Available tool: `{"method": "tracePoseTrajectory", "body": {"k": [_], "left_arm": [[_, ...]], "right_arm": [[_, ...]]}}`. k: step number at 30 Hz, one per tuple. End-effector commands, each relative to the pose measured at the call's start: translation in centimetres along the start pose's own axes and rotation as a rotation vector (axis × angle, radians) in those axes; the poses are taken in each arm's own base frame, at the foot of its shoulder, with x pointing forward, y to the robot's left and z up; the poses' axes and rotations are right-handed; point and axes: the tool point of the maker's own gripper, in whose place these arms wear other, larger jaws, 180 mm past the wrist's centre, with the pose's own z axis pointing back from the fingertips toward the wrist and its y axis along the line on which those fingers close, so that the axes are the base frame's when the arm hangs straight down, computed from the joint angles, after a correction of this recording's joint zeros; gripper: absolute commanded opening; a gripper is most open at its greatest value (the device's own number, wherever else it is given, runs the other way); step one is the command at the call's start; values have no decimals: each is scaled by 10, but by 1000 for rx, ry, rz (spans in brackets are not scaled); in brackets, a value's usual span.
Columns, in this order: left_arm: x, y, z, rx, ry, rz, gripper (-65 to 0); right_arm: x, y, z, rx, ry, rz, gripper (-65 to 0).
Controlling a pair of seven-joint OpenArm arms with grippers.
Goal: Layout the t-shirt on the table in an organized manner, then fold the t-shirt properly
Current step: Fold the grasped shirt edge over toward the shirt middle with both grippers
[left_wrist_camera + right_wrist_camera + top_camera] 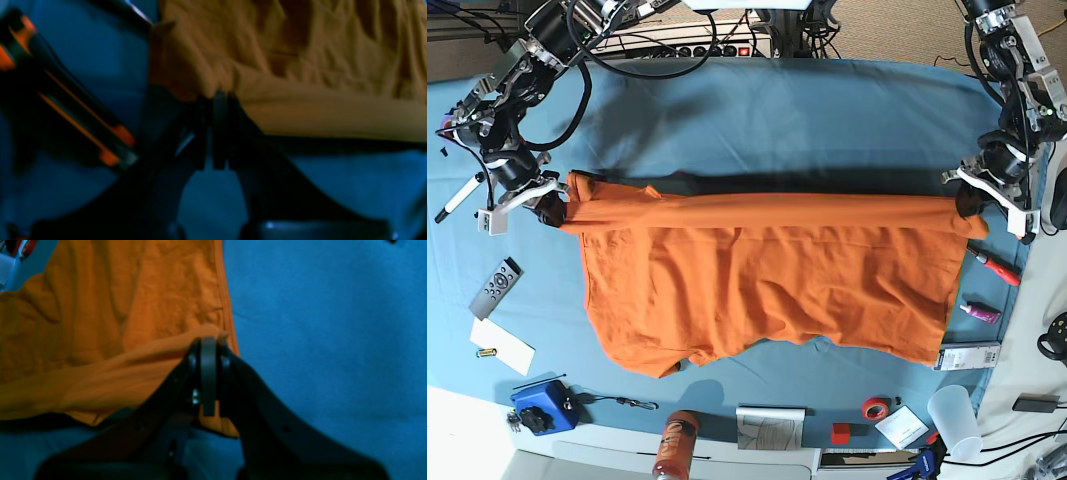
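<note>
Base view: the t-shirt [767, 275] lies across the middle of the table [777, 110], its upper edge lifted and stretched taut from 9 o'clock to 3 o'clock, the rest draped down toward 6 o'clock with wrinkles.
Right gripper [552, 208]: at 9 o'clock in the base view, jaws together and clamped on a corner of the shirt's edge (the right wrist view shows fabric pinched between the pads).
Left gripper [968, 200]: at 3 o'clock, jaws together on the opposite corner; the left wrist view is dark and blurred, but cloth bunches right at the closed tips.
Step in hand: judged as the layout stage, both arms holding one edge tight to spread the shirt.
Next move calls for: both arms travelling together at even tension, so the cloth settles flat without new creases; the lower hem near 7 o'clock looks curled and may need smoothing.
Clutter: an orange-lidded bottle [674, 445] at 6 o'clock, a remote [495, 287] at 8 o'clock, a plastic cup [954, 417] at 5 o'clock.
Writing: none readable; labels are too small.
</note>
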Motion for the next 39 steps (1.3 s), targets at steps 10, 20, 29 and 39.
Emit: {"method": "tracePoseTrajectory", "body": {"k": [10, 20, 29, 39], "left_arm": [[40, -12, -47, -47, -25, -74, -650], [72, -1, -69, 30, -71, -48, -650], [85, -10, -67, -10, -147, -125, -368], [73, -4, -62, 11, -55, -120, -345]], "right_arm": [[22, -7, 4, -40, -78, 39, -650], [28, -3, -8, -90, -87, 133, -650], [32, 19, -29, -93, -63, 229, -511], [52, 19, -15, -23, -183, 120, -456]]}}
